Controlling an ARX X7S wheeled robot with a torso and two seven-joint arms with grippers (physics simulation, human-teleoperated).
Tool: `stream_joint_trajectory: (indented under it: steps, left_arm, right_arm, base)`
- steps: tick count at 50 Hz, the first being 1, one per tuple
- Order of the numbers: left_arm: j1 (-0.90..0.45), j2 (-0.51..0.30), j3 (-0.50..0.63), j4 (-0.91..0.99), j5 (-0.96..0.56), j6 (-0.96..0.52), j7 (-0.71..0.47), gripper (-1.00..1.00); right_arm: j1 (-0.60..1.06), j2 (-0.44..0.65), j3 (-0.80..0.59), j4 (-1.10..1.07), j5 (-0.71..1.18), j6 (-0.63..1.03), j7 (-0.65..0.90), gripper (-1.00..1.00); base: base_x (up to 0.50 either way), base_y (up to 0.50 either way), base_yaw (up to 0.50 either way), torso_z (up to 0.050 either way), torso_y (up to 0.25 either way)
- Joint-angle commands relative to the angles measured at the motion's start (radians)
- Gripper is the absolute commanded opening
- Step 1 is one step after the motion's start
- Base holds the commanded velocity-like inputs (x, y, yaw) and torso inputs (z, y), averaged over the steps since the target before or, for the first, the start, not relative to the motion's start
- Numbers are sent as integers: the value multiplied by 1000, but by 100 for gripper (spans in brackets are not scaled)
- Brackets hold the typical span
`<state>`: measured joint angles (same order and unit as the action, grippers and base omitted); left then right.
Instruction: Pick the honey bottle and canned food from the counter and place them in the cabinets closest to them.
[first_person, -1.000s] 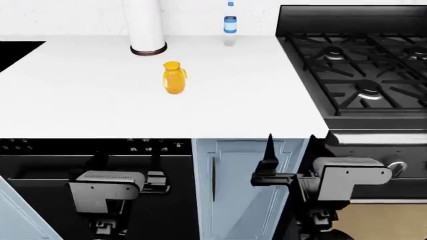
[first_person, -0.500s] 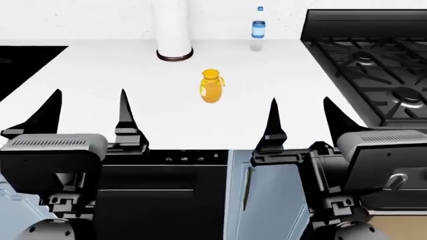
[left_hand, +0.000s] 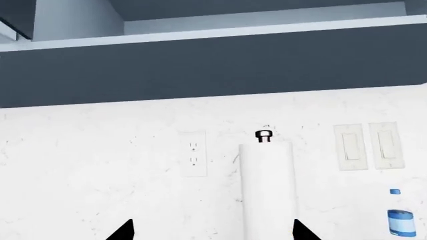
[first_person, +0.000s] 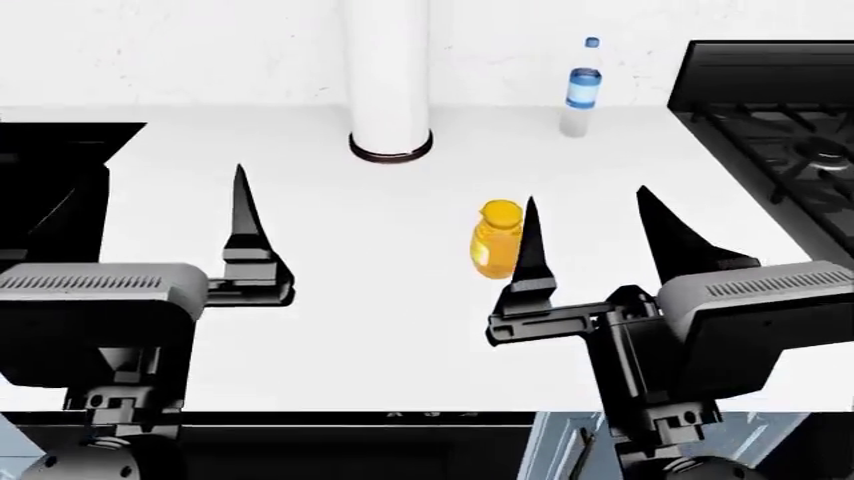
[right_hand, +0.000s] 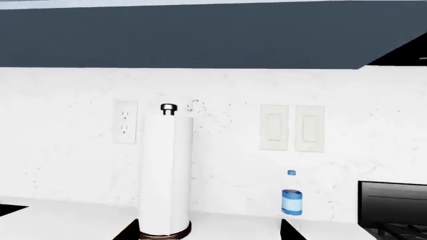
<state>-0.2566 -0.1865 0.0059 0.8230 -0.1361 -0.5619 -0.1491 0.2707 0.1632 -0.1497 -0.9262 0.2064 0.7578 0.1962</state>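
A: Where's the honey bottle (first_person: 497, 238) relative to the grippers?

B: It stands upright on the white counter (first_person: 334, 200), just beyond the right gripper (first_person: 594, 238), partly hidden behind that gripper's left finger. Nothing touches it. The left gripper (first_person: 147, 225) is well apart from it, over toward the counter's left side.

A: Are the grippers gripping anything?

B: No. Both have their fingers spread wide with nothing between them.

A: How much room is around the bottle?

B: Bare counter on every side. The paper towel roll (first_person: 388, 75) stands behind it near the wall, and a clear bottle with a blue label (first_person: 579, 90) sits further right along the wall. The stove (first_person: 781, 140) borders the counter on the right, and a dark opening cuts in at the left edge.

A: How are the arms posed?

B: Both reach forward over the counter's front edge, fingers pointing at the back wall. The wrist views show the wall, outlets and switches; the honey bottle doesn't appear in either.
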Motion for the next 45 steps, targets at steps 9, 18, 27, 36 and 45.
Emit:
stream_joint_trajectory:
  steps: [9, 18, 27, 36, 45]
  left_arm:
    - [5, -19, 31, 2, 9, 15, -12, 100]
    - [10, -26, 41, 0, 11, 23, -17, 100]
    - [10, -31, 46, 0, 9, 22, -22, 100]
    - [10, -37, 56, -2, 6, 24, -30, 100]
    - [10, -45, 63, -6, 2, 28, -36, 100]
  right_arm:
    - [4, 3, 8, 8, 35, 0, 10, 100]
    - [50, -12, 20, 11, 92, 144, 40, 100]
    - [119, -20, -16, 38, 102, 398, 109, 100]
    - [124, -20, -23, 111, 108, 413, 112, 100]
    - [126, -19, -23, 157, 110, 403, 116, 100]
  base:
    - [500, 194, 0, 0, 0]
    - [167, 65, 0, 0, 2]
    - [0, 0, 0, 0, 0]
    - [0, 0, 0, 0, 0]
    - [0, 0, 0, 0, 0]
